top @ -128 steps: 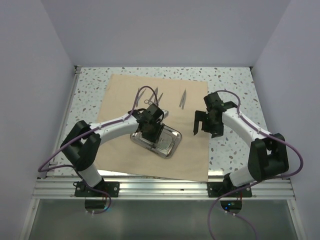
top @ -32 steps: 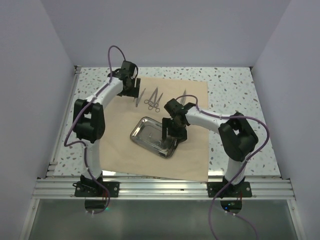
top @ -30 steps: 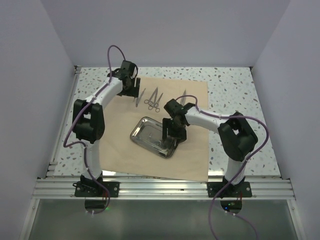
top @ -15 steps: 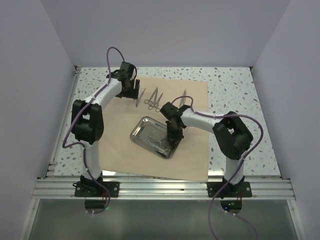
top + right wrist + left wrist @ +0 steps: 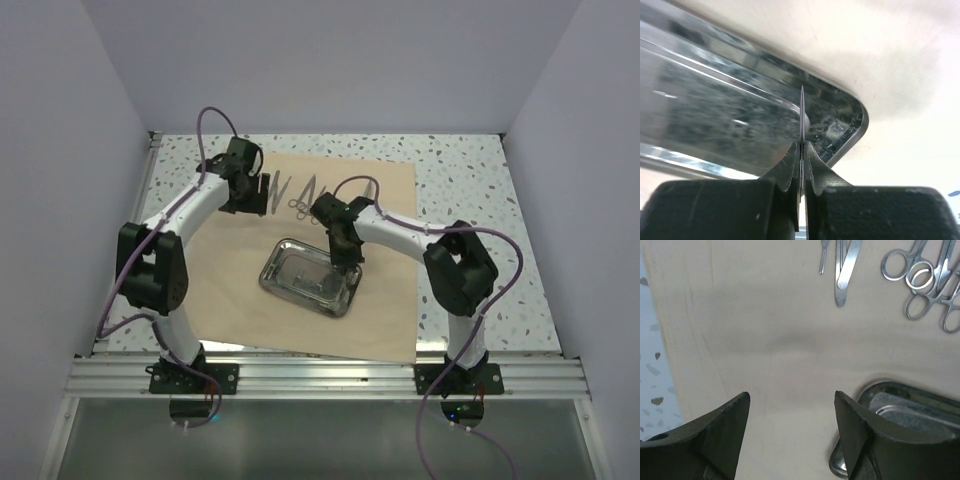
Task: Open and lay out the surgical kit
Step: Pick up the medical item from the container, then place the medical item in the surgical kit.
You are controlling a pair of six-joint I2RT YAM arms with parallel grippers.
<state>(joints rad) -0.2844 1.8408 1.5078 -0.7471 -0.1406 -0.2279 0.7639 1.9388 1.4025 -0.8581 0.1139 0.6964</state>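
Steel sliver [image 5: 802,106], perhaps tweezers, pinched over the tray's [image 5: 850,107] corner rim.

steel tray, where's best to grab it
Pinch the raised rim of the shiny rectangular steel tray at a long edge, coming down from above: it lies flat on the tan paper wrap, so only that thin upturned lip fits between jaws.
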